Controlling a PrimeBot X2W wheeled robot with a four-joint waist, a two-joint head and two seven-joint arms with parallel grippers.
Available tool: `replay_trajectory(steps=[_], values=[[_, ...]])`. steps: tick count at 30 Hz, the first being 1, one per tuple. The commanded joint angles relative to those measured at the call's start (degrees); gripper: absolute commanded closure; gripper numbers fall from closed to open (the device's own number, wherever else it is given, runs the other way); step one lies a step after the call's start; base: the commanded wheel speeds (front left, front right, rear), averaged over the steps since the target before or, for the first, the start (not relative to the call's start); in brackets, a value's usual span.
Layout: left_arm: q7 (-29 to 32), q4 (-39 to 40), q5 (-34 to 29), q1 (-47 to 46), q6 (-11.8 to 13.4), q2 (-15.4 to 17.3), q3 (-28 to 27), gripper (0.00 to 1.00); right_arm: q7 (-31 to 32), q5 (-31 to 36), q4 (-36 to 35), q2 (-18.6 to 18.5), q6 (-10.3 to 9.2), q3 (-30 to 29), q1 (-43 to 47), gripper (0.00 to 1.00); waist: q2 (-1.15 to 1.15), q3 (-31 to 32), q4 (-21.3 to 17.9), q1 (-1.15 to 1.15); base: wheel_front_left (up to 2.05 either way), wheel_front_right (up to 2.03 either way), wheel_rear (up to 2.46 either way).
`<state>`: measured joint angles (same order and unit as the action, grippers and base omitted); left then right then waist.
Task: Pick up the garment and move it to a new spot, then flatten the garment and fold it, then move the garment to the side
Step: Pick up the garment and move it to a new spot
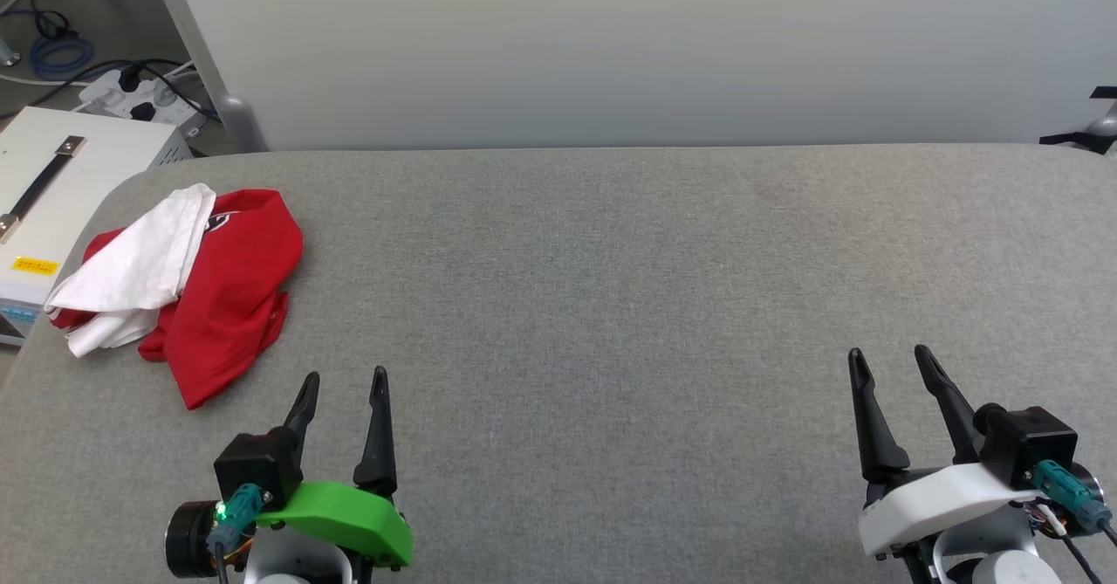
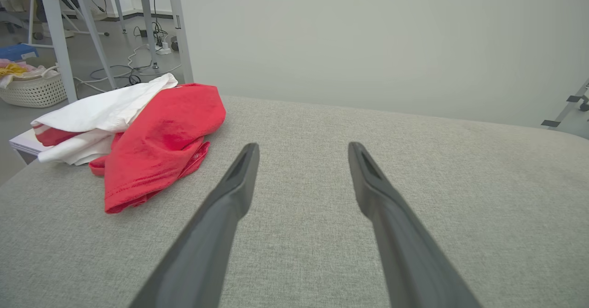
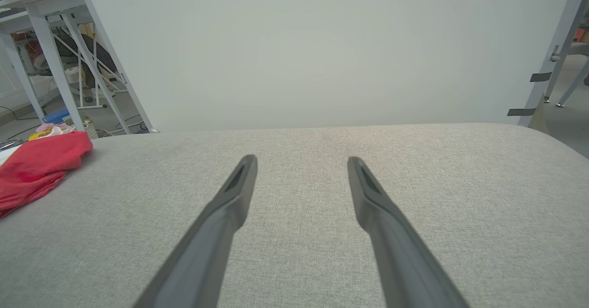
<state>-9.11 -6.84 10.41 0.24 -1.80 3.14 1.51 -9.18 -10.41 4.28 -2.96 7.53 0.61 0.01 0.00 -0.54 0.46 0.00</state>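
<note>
The garment (image 1: 222, 292) lies crumpled in a heap at the far left of the grey table (image 1: 611, 305), red cloth with a white sleeve folded over its top. In the left wrist view the garment (image 2: 156, 137) sits ahead and left of the fingers. In the right wrist view the garment (image 3: 37, 167) peeks in at the left edge. My left gripper (image 1: 344, 378) is open near the front edge, just right of and below the heap, holding nothing. My right gripper (image 1: 891, 356) is open at the front right, far from the garment.
A white box with a black handle (image 1: 52, 182) stands off the table's left end, with a power strip and cables (image 1: 131, 86) on the floor behind it. A pale wall panel (image 1: 611, 43) rises behind the table. A white laundry basket (image 2: 32, 89) sits on the floor.
</note>
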Motion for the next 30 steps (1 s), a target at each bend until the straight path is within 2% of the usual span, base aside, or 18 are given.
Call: replay_trajectory(steps=[1, 15, 30], values=[[-0.6, -0.3, 0.9, 0.5, -0.5, -0.2, 0.1, 0.0, -0.6, -0.8, 0.3, 0.1, -0.03, 0.2, 0.1, 0.0, 0.0, 0.0, 0.0, 0.0, 0.0, 0.0, 0.0], [-2.2, -1.8, 2.1, 0.4, -0.8, -0.2, 0.9, 0.0, -2.2, -2.4, 1.2, 0.1, -0.03, 0.6, 0.5, 0.0, 0.0, 0.4, 2.0, 0.0, 0.0, 0.0, 0.0], [-4.1, -3.5, 3.2, 0.8, -1.2, -0.2, 0.5, 0.0, -4.0, -2.9, 3.2, 0.1, -0.04, 3.6, 0.9, 0.0, 0.0, 0.9, 11.0, 0.0, 0.0, 0.0, 0.0]])
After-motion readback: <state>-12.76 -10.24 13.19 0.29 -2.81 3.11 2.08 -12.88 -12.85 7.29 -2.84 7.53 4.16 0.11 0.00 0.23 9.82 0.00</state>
